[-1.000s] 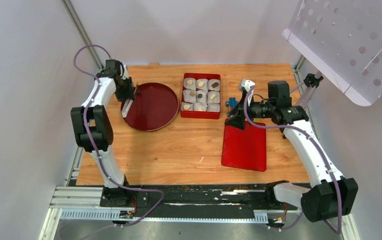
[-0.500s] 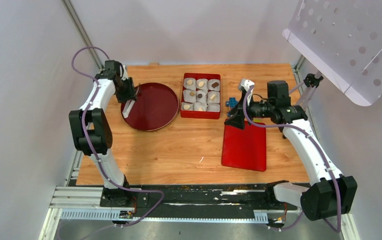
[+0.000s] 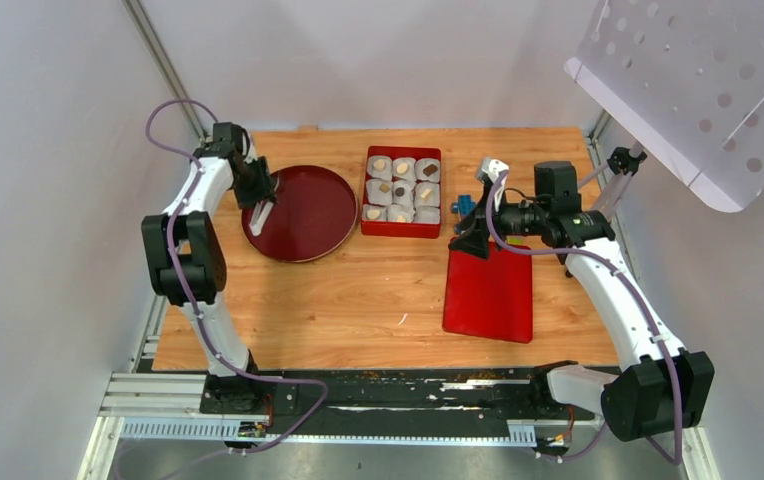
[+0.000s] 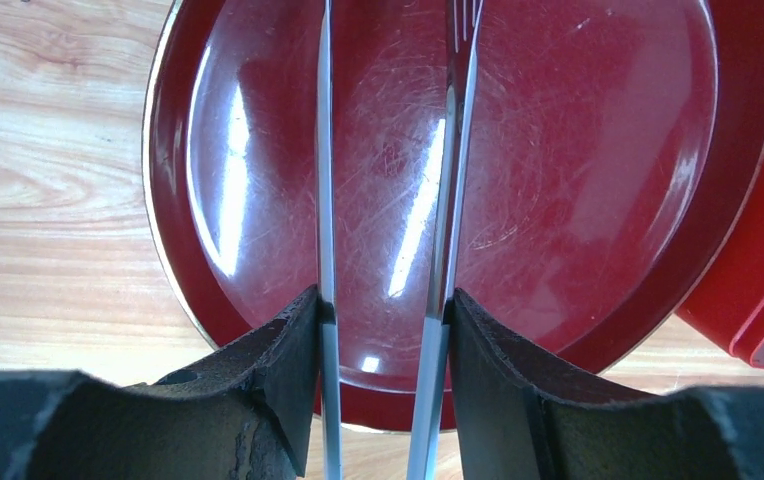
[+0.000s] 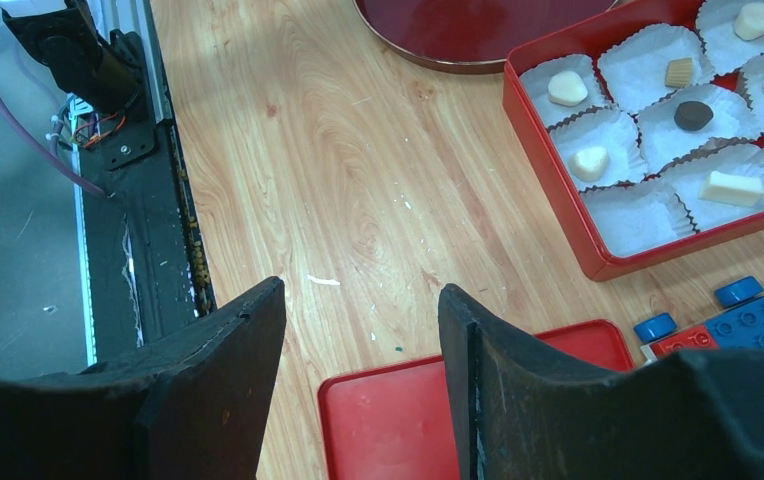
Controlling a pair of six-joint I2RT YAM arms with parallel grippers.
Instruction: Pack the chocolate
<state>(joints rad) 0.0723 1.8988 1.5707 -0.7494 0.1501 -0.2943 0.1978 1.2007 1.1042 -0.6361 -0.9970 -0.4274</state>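
Note:
The chocolate (image 3: 402,188) lies as small dark and pale lumps in white paper cups inside a red box (image 3: 368,205). The right wrist view shows a dark piece (image 5: 693,115) and pale pieces (image 5: 567,87) there. My left gripper (image 3: 256,193) (image 4: 386,300) is part open, holding metal tongs (image 4: 324,200), one blade against each finger. The blades stand apart over an empty dark red plate (image 3: 303,213) (image 4: 578,150). My right gripper (image 3: 473,240) (image 5: 361,290) is open and empty above the corner of a flat red lid (image 3: 490,295) (image 5: 408,420).
Blue toy blocks (image 3: 463,206) (image 5: 748,315) lie between the red box and the lid. A perforated white panel (image 3: 698,80) hangs at the upper right. The black rail (image 3: 378,385) runs along the table's near edge.
The tongs' blades have spread a little wider in my left gripper, which shifted slightly over the plate. The right arm has not moved.

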